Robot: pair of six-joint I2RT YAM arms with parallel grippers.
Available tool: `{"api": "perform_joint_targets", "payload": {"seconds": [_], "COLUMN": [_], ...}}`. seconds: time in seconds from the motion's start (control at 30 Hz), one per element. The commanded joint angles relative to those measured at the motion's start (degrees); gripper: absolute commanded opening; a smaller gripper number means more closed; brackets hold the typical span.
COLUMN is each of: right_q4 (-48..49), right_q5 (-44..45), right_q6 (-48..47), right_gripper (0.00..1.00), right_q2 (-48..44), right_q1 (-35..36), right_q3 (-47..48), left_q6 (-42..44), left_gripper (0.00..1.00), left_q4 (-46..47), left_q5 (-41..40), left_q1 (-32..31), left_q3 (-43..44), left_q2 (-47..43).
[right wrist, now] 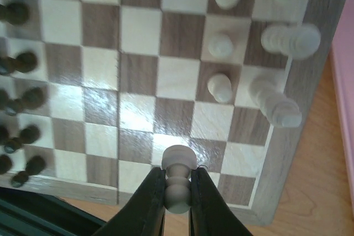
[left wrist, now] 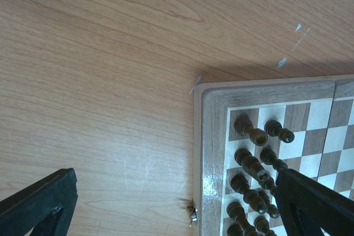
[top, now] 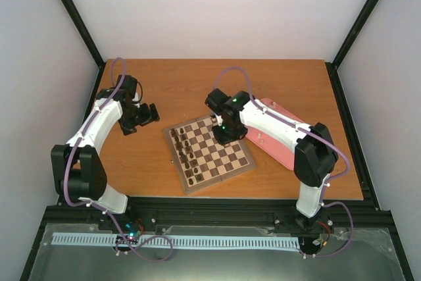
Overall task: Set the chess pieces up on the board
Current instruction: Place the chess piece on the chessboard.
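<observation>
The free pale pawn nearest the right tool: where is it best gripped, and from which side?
Probably grip the pale pawn at the narrow neck under its round head, coming from above: it stands upright, with a taller pale piece close beside.

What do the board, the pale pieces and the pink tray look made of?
Board: looks like wood with a glossy varnish; grain shows in the border and light glares off the squares.
Pale pieces: probably light wood, with smooth turned shapes; too blurred to rule out plastic.
Pink tray: likely plastic; uniform flat colour, no grain.
</observation>
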Motion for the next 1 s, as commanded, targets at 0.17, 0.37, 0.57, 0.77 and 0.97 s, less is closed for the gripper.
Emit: {"api": "perform_joint_targets", "payload": {"seconds": [0.17, 0.37, 0.57, 0.77, 0.97], "right_q4": [3.29, 5.45, 5.89, 6.08, 6.22], "right_q5": [-0.95, 0.19, 2.75, 2.26, 0.76], "right_q6": [2.05, 1.79, 1.93, 1.5, 0.66], "right_gripper": [0.08, 0.08, 0.09, 0.09, 0.09], "right_q2": [-3.05, -0.99, 1.85, 3.76, 4.34], "right_q1": [-0.23, -0.23, -0.23, -0.9, -2.53], "right_q3": [-9.26, -10.74, -8.98, -8.43, -8.56], "left_q6": [1.04, 1.07, 1.1, 1.17, 0.68], "left_gripper": [1.0, 1.0, 1.0, 1.0, 1.0], "left_q4": [0.79, 0.93, 0.77, 0.84, 1.32], "left_q5": [0.56, 0.47, 0.21, -0.11, -0.12], "left_q1": [-0.36, -0.29, -0.36, -0.3, -0.29], "left_q3": [-0.47, -1.01, -0.85, -1.17, -1.55], "left_q2": [-1.27, -0.84, -0.38, -0.29, -0.14]}}
